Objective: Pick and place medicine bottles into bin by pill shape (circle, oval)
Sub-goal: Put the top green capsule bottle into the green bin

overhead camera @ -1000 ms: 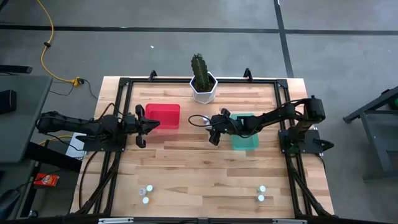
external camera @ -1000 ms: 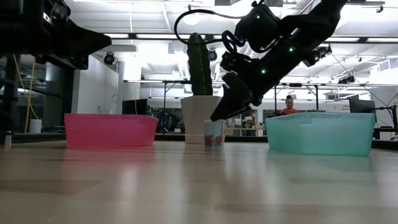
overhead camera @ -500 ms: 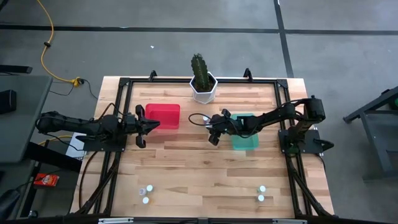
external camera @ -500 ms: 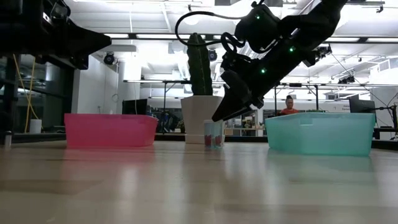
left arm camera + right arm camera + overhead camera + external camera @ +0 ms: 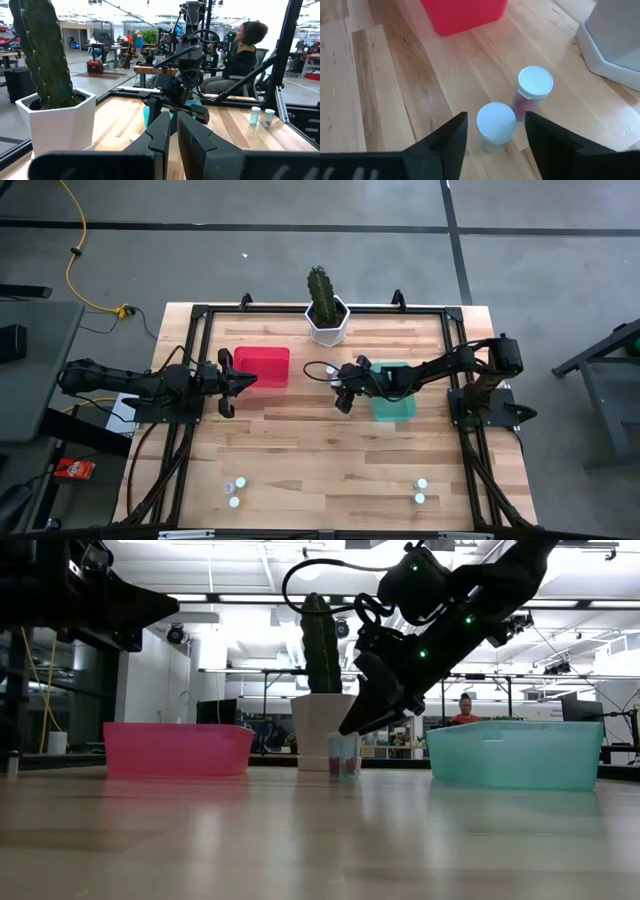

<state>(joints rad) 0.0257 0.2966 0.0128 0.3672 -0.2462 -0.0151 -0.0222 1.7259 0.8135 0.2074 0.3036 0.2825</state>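
Two medicine bottles with white caps stand upright on the wood between the bins, one point(image 5: 496, 131) closer to my right gripper and one point(image 5: 535, 82) with red contents beyond it. In the low view the pair point(image 5: 343, 754) stands in front of the cactus pot. My right gripper point(image 5: 495, 118) hovers open, slanting down over the closer bottle, one finger on either side and clear of it. Two bottle pairs point(image 5: 237, 491) point(image 5: 421, 490) stand by the near edge. My left gripper point(image 5: 248, 380) waits shut and level at the table's left, beside the red bin point(image 5: 262, 366).
A teal bin point(image 5: 395, 395) sits under my right forearm, right of the bottles. A white hexagonal pot with a cactus point(image 5: 327, 320) stands at the far middle. A black frame point(image 5: 300, 309) rims the table. A person point(image 5: 245, 55) sits beyond the right edge.
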